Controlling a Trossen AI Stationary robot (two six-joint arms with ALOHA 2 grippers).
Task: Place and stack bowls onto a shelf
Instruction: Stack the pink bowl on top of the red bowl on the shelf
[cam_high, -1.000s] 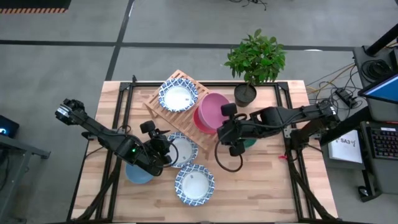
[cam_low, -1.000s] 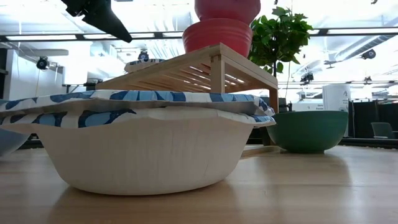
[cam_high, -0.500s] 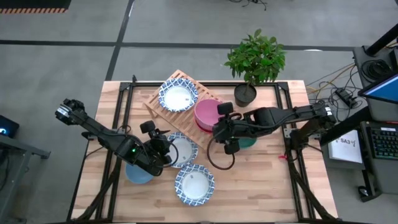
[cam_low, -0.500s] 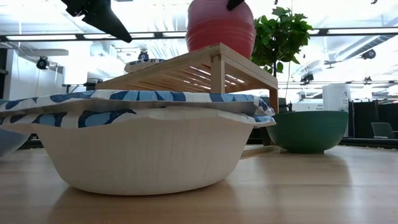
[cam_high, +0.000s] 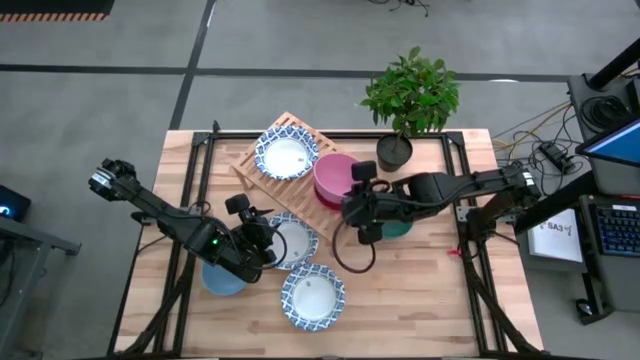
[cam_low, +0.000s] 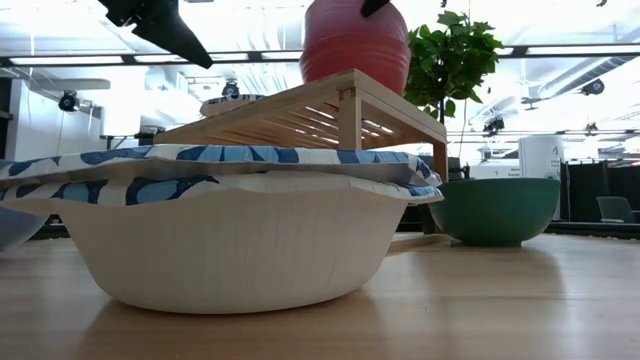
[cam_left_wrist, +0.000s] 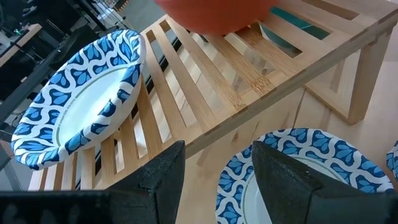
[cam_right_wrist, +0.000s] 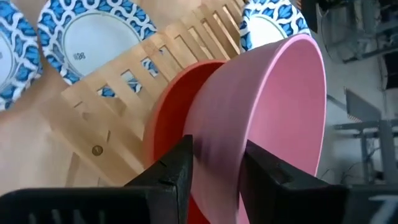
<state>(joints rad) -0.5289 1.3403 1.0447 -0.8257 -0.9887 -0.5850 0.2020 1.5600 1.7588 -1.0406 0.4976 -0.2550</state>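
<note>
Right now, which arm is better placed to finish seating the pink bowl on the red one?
Right. Its end effector is at the pink bowl, resting in the red bowl on the shelf. The left end effector is over a patterned bowl.

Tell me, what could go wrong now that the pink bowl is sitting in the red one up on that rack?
The right tool has let go of the pink bowl, but its fingers are still on either side of the rim; if they catch it while pulling away, the bowl may end up crooked in the red bowl. The stack sits near the end of the wooden shelf, so a nudge might tip it onto the green bowl below.
</note>
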